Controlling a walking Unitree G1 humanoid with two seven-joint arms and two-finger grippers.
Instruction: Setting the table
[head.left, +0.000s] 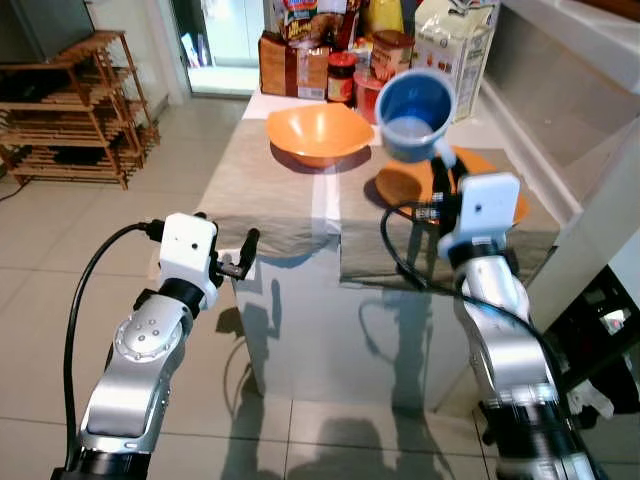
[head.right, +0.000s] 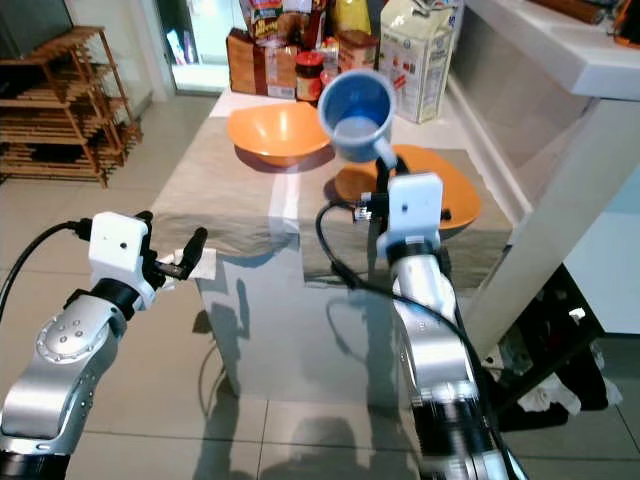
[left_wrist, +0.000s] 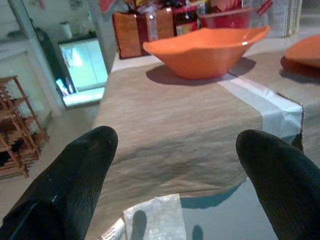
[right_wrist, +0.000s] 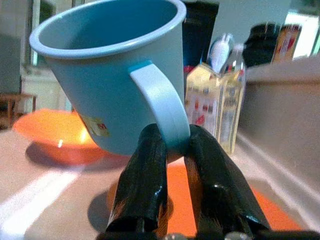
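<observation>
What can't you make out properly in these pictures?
- Orange plate: in the eye views, partly covered by the right gripper and the blue cup it holds.
- Groceries at the table's far end: cut off by the top edge, labels too small to read.
- Jar: contents unclear.

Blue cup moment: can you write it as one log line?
right gripper: shut on blue cup handle, above orange plate | left gripper: open, at table edge

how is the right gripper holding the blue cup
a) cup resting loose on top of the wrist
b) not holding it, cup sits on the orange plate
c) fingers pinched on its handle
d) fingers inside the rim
c: the right gripper has its two black fingers closed on the handle of the blue cup, which is lifted above the orange plate.
</observation>
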